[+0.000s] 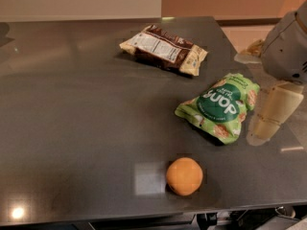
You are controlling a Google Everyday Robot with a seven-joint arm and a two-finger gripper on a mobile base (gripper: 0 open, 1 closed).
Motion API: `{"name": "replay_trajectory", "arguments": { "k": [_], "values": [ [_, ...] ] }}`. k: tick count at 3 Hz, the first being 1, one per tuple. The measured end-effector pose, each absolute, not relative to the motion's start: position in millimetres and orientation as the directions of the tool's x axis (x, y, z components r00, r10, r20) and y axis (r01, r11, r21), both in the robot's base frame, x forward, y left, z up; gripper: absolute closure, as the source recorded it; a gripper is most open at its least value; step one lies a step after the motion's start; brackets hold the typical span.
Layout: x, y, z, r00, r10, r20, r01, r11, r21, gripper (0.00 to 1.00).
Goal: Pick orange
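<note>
Orange (pixel 184 176) is seen on the counter (pixel 72 128) at 6 o'clock. Pincer (pixel 274 110) is held at 3 o'clock beside a green bag (pixel 218 107); it is wide apart.

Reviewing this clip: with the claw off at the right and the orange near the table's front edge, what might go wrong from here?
1. The orange is round and sits close to the front edge of the table; a glancing touch may roll it off.
2. The claw hangs at the right, beside the green snack bag; moving toward the fruit, it may brush or drag that bag.
</note>
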State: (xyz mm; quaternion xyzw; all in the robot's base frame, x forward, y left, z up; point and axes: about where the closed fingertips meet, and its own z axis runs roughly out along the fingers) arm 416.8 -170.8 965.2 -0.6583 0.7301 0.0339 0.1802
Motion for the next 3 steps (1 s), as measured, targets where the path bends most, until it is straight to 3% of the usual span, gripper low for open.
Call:
{"name": "replay_trajectory", "arguments": {
  "k": [3],
  "values": [
    [361.9,-109.9,909.0,0.155,-0.905,-0.396,-0.986,-0.119,-0.114,0.0]
  ]
}}
